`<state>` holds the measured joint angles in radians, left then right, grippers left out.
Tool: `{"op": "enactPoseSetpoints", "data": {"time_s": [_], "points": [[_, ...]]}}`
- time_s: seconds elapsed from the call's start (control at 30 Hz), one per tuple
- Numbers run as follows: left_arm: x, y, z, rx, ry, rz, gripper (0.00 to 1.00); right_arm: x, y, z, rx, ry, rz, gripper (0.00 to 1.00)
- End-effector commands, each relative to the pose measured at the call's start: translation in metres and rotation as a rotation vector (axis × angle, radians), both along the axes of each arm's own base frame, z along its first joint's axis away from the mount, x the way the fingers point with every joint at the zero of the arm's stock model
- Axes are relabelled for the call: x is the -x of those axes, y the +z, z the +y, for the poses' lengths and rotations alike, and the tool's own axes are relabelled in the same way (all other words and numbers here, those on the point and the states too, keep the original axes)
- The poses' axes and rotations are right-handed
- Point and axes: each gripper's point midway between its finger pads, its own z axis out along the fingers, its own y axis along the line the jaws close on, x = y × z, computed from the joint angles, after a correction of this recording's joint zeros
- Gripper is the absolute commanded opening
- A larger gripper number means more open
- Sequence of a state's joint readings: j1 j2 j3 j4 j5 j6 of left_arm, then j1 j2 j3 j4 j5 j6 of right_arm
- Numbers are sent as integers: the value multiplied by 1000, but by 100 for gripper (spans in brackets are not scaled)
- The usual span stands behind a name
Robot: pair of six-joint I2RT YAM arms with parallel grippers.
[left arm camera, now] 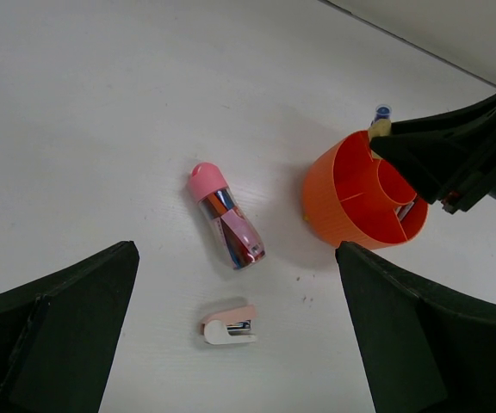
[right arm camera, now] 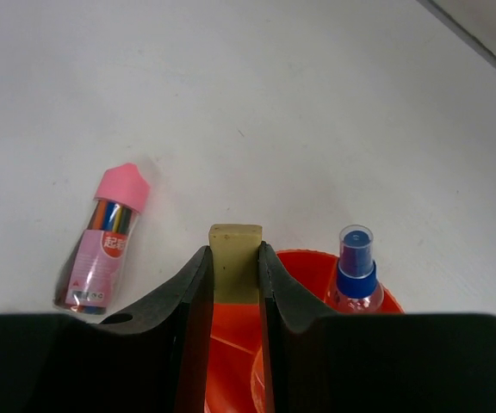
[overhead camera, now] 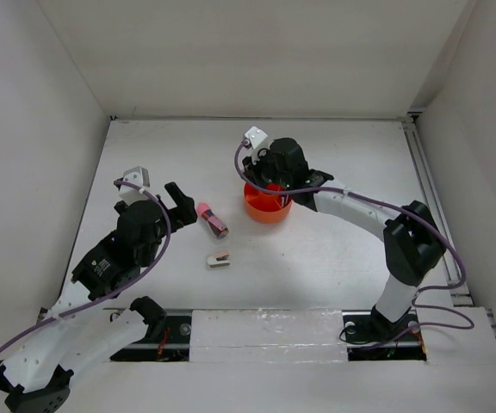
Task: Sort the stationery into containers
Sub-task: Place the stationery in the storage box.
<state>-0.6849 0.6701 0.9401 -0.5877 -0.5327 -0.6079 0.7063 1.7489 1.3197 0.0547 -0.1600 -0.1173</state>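
Observation:
The round orange organizer tub (overhead camera: 266, 209) stands mid-table; it also shows in the left wrist view (left arm camera: 338, 202) and the right wrist view (right arm camera: 304, 262). My right gripper (right arm camera: 235, 258) is shut on the tan eraser (right arm camera: 235, 262) and holds it just over the tub's rim. The blue-capped clear bottle (right arm camera: 356, 271) stands in an outer compartment. The pink-capped clear tube (overhead camera: 211, 219) lies on the table left of the tub, and shows in the left wrist view (left arm camera: 225, 215). The white-and-pink stapler (overhead camera: 219, 259) lies nearer. My left gripper (left arm camera: 235, 344) is open left of the pink-capped tube. The pens show through the clear tube.
White walls enclose the table on the left, back and right. A metal rail (overhead camera: 429, 198) runs along the right edge. The arm bases sit at the near edge.

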Motion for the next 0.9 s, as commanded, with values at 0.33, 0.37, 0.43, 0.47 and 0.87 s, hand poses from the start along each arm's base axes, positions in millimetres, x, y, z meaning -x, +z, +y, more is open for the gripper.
{"op": "enactPoseSetpoints", "data": {"time_s": [0.33,0.37,0.43,0.47,0.87], "points": [[-2,5,-3,5,-21,-24,99,-36,26,-12,-62,-215,-81,0],[-2,5,-3,5,-21,-24,99,-36,26,-12,-69,-218,-75,0],[-2,5,-3,5,-21,-24,99,-38,23,-17,-62,-252,-67,0],[-2,5,-3,5,-21,-24,99,-38,14,-19,-48,-267,-44,0],[-1,10,-2,13,-24,-47,99,-26,1,-11,-43,-336,-2,0]]}}
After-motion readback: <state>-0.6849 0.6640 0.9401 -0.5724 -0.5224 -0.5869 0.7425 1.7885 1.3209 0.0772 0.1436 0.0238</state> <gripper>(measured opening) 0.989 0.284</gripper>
